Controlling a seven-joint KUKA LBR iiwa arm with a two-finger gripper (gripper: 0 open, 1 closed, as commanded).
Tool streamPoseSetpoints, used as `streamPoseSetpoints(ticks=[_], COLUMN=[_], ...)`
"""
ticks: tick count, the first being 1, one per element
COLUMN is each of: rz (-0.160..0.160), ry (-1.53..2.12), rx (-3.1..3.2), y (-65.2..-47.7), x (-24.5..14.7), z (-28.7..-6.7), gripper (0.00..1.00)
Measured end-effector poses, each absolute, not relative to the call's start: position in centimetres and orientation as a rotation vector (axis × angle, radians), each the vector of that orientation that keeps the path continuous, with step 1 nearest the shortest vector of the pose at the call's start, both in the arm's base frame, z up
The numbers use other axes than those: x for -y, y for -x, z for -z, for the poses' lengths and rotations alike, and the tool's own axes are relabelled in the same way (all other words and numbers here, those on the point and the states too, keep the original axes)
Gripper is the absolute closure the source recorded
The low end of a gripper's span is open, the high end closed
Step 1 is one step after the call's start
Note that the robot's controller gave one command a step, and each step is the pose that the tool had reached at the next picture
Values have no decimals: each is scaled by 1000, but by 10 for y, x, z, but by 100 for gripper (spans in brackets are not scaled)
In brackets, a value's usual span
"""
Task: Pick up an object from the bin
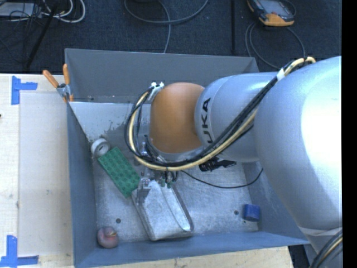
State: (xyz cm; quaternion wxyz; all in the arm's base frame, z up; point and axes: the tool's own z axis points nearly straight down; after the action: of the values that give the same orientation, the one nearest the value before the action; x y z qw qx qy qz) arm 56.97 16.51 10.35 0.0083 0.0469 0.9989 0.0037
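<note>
From my station I see near the gripper (170, 232) a green studded plate (118, 171). It is flat and oblong and lies aslant left of the bin's middle, its lower end just beside the root of the fingers. The claw stands wide, tips down near the middle of the bin's front wall, and I see a clear plastic oblong piece on the floor between the fingers.

The bin (78, 205) is grey metal with a scuffed, speckled floor, and dark carpet with cables lies beyond its far wall.

A small whitish roll (100, 146) touches the plate's upper end. A pinkish ball (107, 237) sits in the front left corner and a blue block (251, 211) towards the front right. The arm's orange cover (173, 119) and its looped cables hide the bin's middle.
</note>
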Motion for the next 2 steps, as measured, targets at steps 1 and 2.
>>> streamPoseSetpoints(ticks=[1, 2], rz=[-5, -13], ry=[318, 520], rx=[-3117, -3061], y=[-530, -581], x=[-138, -166], z=[-107, -97], gripper=[0, 0])
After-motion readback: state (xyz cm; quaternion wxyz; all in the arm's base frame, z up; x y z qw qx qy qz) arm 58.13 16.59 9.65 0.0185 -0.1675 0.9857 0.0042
